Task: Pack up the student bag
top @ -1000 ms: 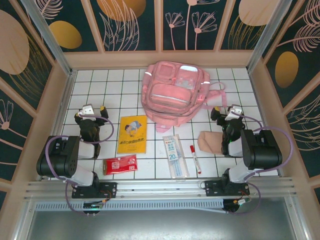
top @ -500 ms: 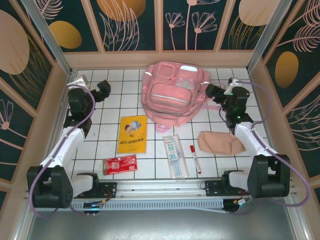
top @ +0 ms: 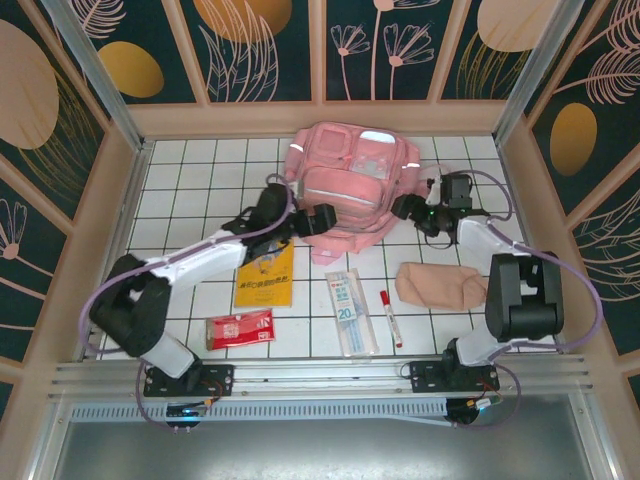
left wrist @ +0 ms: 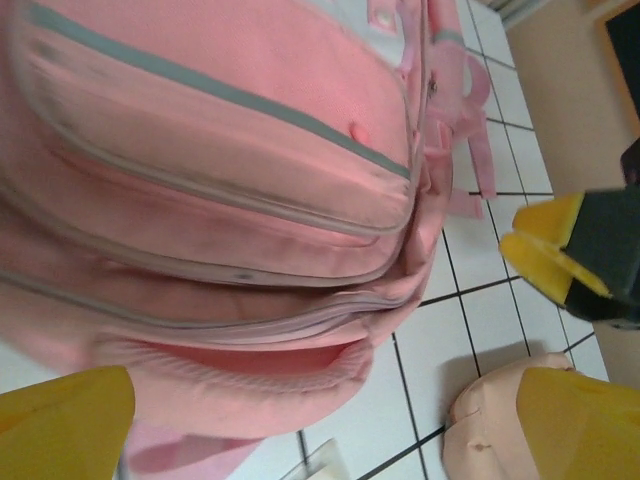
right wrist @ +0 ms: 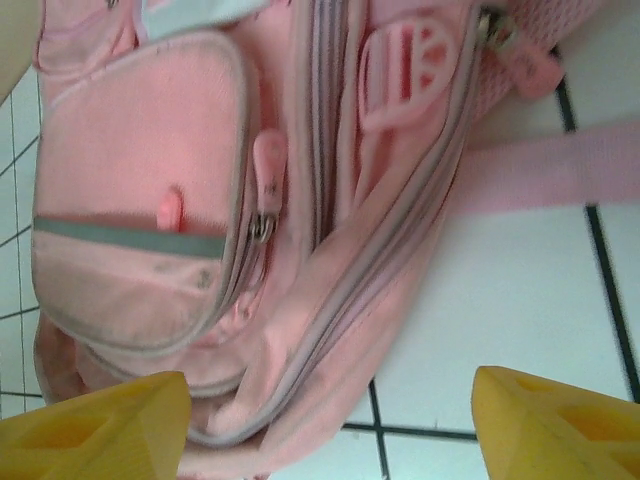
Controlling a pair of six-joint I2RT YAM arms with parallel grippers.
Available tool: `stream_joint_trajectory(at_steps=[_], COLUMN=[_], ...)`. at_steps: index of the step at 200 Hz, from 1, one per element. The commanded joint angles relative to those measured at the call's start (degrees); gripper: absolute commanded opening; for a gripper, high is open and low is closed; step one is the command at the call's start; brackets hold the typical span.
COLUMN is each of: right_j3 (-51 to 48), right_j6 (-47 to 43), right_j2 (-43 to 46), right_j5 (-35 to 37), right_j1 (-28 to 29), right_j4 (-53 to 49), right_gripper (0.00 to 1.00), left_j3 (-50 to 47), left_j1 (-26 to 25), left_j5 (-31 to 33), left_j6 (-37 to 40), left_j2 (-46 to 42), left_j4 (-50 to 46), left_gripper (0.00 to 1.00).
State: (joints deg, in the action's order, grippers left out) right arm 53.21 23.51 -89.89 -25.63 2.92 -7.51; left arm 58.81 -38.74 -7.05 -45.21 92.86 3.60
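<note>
The student bag [top: 350, 178], a soft pink backpack with silvery strips, lies flat at the back middle of the tiled table. My left gripper [top: 318, 221] is at its near left edge, open. In the left wrist view its yellow fingertips [left wrist: 62, 422] stand wide apart under the bag [left wrist: 220, 190], whose near zip seam gapes a little. My right gripper [top: 404, 208] is at the bag's right side, open. In the right wrist view the bag's zipped edge [right wrist: 330, 300] lies between the yellow fingertips [right wrist: 95, 432], and a pink strap [right wrist: 560, 165] runs off to the right.
On the near tiles lie a yellow booklet [top: 265, 268], a red packet [top: 240, 328], a clear pack with a ruler [top: 352, 310], a red marker [top: 390, 317] and a beige-pink pouch [top: 440, 285]. Wooden walls close in the table on three sides.
Both arms have swung in from the table's outer sides to the bag. The left now reaches its near left edge, the right its right side, and the right jaws have narrowed a little.
</note>
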Motion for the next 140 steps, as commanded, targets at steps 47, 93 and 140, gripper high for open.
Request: stream_joint_trajectory(at_steps=[47,93,140], right_j3=[10.52,15.7,20.86], right_j6=[-21.64,-44.4,-55.99], right_j2=[-15.39,-20.96,-24.68], right_j5=[-4.75,-4.52,-2.89], right_j1=[-6.02,-5.36,-3.49], right_j4=[9.32,0.34,-2.88], right_gripper=[0.64,0.57,0.45], left_j3=[1.48,1.42,3.13], left_j1=[-3.36,-3.32,-3.32], left_j5=[14.13,15.11,17.97], left_j6=[-10.78,-8.63,-1.93], left_j2=[10.07,10.37,11.27], left_j4=[-4.46,-7.64,-8.65], left_gripper=[0.9,0.87,0.6])
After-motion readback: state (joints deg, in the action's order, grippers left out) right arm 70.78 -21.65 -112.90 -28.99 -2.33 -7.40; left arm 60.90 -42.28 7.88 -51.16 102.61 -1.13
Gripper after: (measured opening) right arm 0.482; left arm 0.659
